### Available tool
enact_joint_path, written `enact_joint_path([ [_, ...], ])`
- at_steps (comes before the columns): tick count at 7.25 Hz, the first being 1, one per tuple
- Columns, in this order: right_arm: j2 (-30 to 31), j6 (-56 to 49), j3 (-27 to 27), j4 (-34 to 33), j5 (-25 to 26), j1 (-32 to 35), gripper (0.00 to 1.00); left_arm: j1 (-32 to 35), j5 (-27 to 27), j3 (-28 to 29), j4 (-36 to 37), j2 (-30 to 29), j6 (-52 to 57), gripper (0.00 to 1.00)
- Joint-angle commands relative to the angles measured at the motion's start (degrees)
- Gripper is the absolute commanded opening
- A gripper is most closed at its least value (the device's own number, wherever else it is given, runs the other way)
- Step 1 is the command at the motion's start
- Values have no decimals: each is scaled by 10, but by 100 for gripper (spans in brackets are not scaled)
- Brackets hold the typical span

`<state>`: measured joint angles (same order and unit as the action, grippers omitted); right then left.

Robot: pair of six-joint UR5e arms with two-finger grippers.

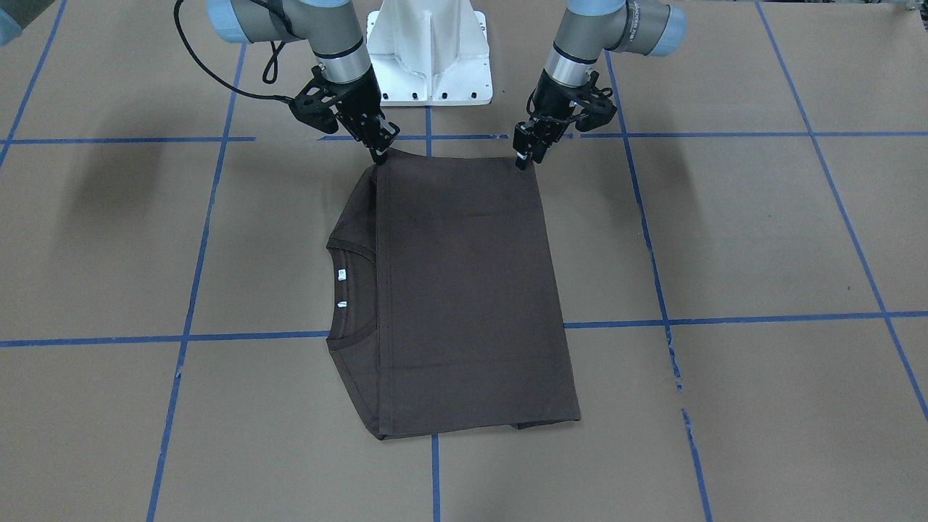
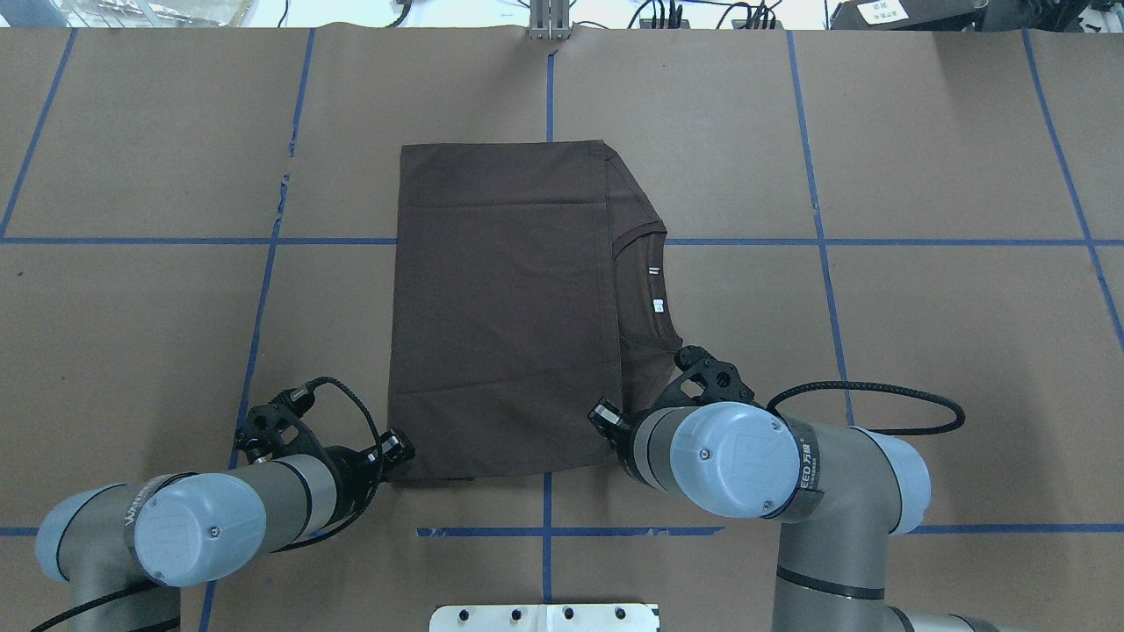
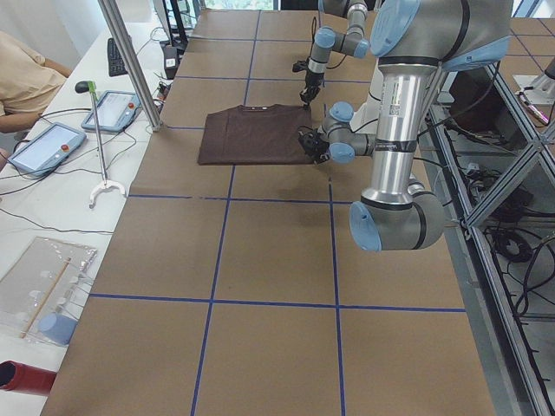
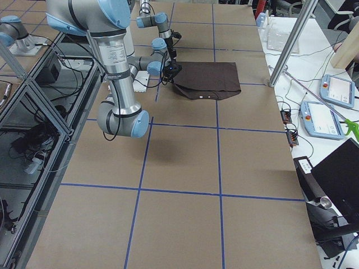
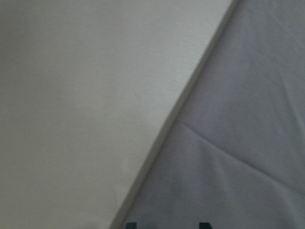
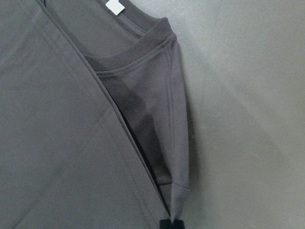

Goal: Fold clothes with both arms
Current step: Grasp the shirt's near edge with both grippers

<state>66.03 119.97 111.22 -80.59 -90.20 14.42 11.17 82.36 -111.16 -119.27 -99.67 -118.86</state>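
The folded T-shirt [image 1: 464,290] is lying flat mid-worktop [image 1: 725,239]. The right gripper [image 1: 380,154] is pinching its robot-side collar corner, jaws closed. The left gripper [image 1: 523,161] is standing at the other robot-side corner, jaws apart.

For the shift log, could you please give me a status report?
Right tool shut on shirt corner. Left tool open at neighbouring corner. Shirt lies folded. Nothing blocking.

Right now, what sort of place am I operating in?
Probably a robotics lab workstation: a paper-covered table gridded with blue tape, teach pendants on the side bench, and a brown T-shirt laid out for folding.
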Motion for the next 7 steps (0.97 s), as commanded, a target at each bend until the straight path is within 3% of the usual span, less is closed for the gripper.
enact_joint_path([
  [1,0,0,0,0,-1,0,0,-1,0,10,0,-2,-1,54],
  [3,0,0,0,0,-1,-1,0,-4,0,16,0,-4,-1,49],
  [4,0,0,0,0,-1,-1,0,-4,0,16,0,-4,-1,39],
  [5,0,0,0,0,0,-1,0,-4,0,15,0,-5,-11,4],
  [7,-1,0,-1,0,0,-2,0,-4,1,9,0,-10,-12,0],
])
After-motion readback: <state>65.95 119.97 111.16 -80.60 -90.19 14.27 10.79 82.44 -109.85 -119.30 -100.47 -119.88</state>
